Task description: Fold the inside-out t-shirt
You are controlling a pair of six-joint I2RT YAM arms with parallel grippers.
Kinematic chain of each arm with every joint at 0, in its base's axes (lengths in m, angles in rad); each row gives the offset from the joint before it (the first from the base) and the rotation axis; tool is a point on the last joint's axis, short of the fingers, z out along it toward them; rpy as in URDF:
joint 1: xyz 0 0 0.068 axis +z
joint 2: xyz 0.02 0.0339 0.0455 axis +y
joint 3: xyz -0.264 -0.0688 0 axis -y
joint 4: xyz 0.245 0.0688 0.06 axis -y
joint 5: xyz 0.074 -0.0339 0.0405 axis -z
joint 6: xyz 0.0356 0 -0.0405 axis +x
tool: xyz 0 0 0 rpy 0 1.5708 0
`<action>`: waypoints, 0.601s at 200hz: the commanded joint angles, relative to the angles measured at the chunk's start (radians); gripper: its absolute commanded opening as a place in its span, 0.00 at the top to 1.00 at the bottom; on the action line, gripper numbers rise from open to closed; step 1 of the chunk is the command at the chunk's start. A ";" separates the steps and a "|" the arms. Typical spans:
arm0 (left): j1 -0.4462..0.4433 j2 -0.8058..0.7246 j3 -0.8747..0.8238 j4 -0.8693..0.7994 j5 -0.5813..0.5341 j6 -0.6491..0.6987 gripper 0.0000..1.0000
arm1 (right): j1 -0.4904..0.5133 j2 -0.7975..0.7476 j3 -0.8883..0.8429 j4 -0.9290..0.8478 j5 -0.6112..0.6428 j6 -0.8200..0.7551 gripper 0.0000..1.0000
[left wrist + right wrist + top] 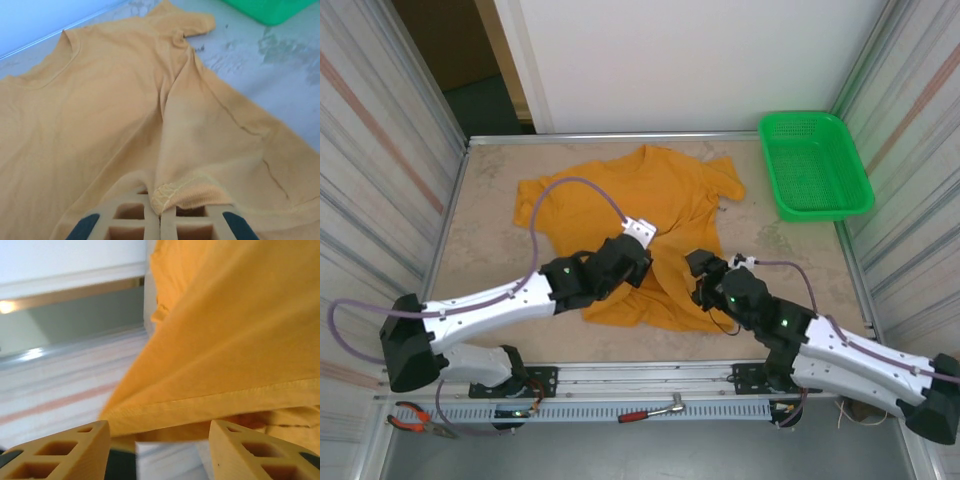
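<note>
The white-and-black left arm stretches low and nearly flat from its base at the near left toward the middle of the scene. Its left gripper has its tan lattice fingers pressed together, pinching a stitched hem of the orange-yellow cotton t-shirt. The white-and-black right arm reaches in from the near right, elbow raised. Its right gripper holds its tan fingers well apart, with the shirt's hem lying just beyond their tips.

The left arm and right arm are white with black joints, lilac cables and tan latticed fingers.
</note>
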 commanded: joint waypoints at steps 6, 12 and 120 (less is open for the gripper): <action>0.021 0.001 0.095 -0.134 0.141 0.000 1.00 | 0.116 -0.032 -0.046 -0.039 0.081 -0.077 0.62; 0.021 0.006 0.114 -0.146 0.150 0.006 1.00 | 0.149 -0.014 -0.049 -0.006 0.108 -0.089 0.67; -0.006 0.025 0.297 -0.244 0.277 0.026 1.00 | 0.160 0.832 -0.028 0.812 0.239 -0.155 1.00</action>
